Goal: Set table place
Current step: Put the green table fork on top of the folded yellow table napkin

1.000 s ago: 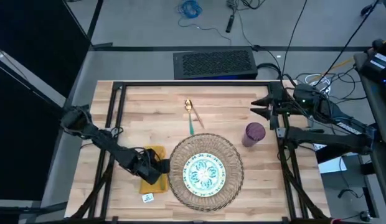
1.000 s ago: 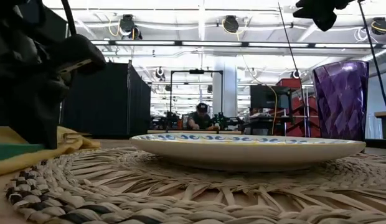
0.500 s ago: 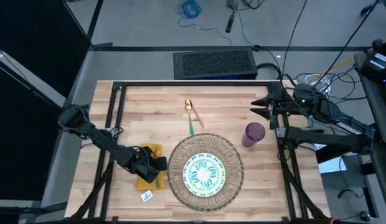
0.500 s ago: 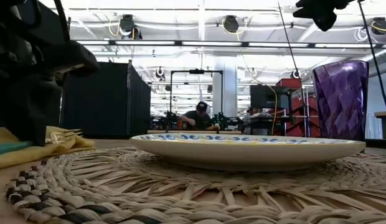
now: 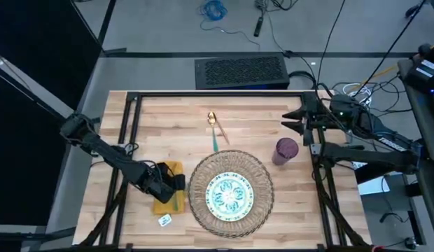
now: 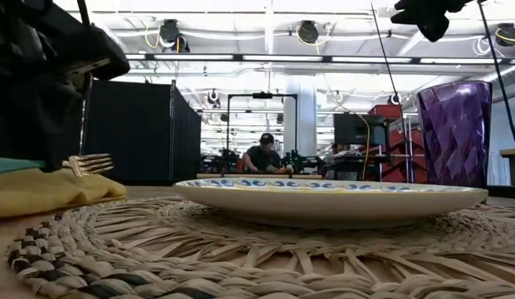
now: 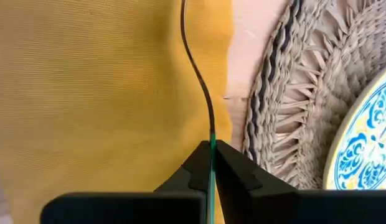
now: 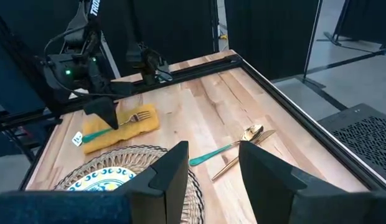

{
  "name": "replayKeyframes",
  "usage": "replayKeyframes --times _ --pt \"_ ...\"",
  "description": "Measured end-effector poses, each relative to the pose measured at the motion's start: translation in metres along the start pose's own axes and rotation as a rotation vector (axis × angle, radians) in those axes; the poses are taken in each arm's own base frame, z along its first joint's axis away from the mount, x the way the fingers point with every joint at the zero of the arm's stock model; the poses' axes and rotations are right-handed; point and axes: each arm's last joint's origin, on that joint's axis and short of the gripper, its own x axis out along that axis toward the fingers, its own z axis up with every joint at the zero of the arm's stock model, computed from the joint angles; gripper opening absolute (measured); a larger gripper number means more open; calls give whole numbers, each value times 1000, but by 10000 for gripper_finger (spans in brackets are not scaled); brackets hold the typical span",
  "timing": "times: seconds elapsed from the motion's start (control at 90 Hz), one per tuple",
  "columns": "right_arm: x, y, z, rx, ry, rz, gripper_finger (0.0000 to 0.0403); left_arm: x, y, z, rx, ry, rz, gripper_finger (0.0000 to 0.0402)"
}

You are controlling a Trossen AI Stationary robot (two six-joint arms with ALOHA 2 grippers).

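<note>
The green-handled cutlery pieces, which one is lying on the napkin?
The fork, gripped by the left gripper on the yellow napkin; the green-handled spoon lies on bare table.

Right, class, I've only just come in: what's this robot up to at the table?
It is setting a place. The left gripper is shut on a green-handled fork, holding it over the mustard-yellow napkin beside the woven straw mat. A patterned plate sits on the mat, with a purple cup beside it. A green-handled spoon and another gold piece lie farther back on the table. The right gripper waits open, above the table's far right.
</note>
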Motion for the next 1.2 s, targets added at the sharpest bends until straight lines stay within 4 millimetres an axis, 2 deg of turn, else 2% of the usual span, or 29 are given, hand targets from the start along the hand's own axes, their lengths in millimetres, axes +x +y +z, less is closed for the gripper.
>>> replayKeyframes --times 0.378,0.822,1.033,1.2 --pt "0 1 0 4 2 20 130 -1 6 -1 37 7 53 3" --pt "0 1 0 14 2 26 130 -1 7 -1 57 8 65 72" --pt "0 1 0 13 1 25 130 -5 -6 -4 115 -22 -51 72" --pt "0 1 1 13 -7 26 130 -5 -11 0 119 -46 -67 72"
